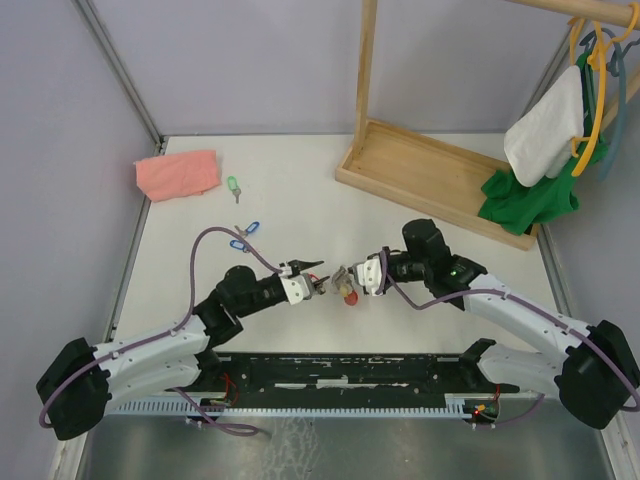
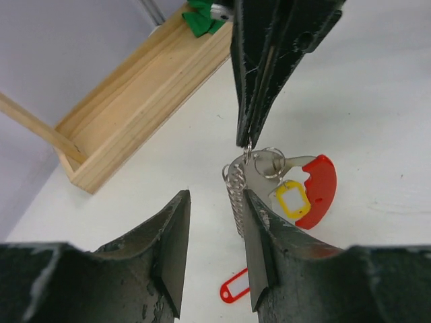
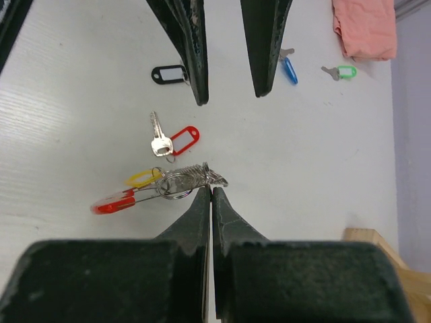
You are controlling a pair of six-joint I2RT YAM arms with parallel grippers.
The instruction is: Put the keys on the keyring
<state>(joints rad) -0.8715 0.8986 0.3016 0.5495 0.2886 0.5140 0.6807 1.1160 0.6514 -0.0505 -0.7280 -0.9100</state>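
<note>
My right tool [image 3: 211, 192] is pinched shut on the coiled wire end of the keyring [image 3: 182, 180], which sits right at its tips with the red crescent trailing off to one side. My left tool [image 2: 215, 198] faces it from just beyond, jaws set apart and holding nothing.

As I judge it, the job is barely begun. The yellow-tagged key [image 3: 143, 177] hangs close against the coil and looks to be threaded on already, though I cannot be sure its small ring is really through the wire. The red-tagged key [image 3: 182, 140] lies loose on the desk [image 1: 300, 190] in the gap between my two tools. The black-tagged key [image 3: 168, 74] is beside my left tool. The two blue-tagged keys [image 3: 288, 67] and the green-tagged key [image 3: 343, 70] lie well behind that tool. So five keys are left to pick up and thread.

My right wrist view lays five of the six keys out at once. My left wrist view shows the grip best: the closed right fingers coming down onto the coil, and the yellow tag hanging against the crescent. The top view hides the ring's detail between the tools, but places the green key near a pink cloth [image 1: 178, 173].
</note>
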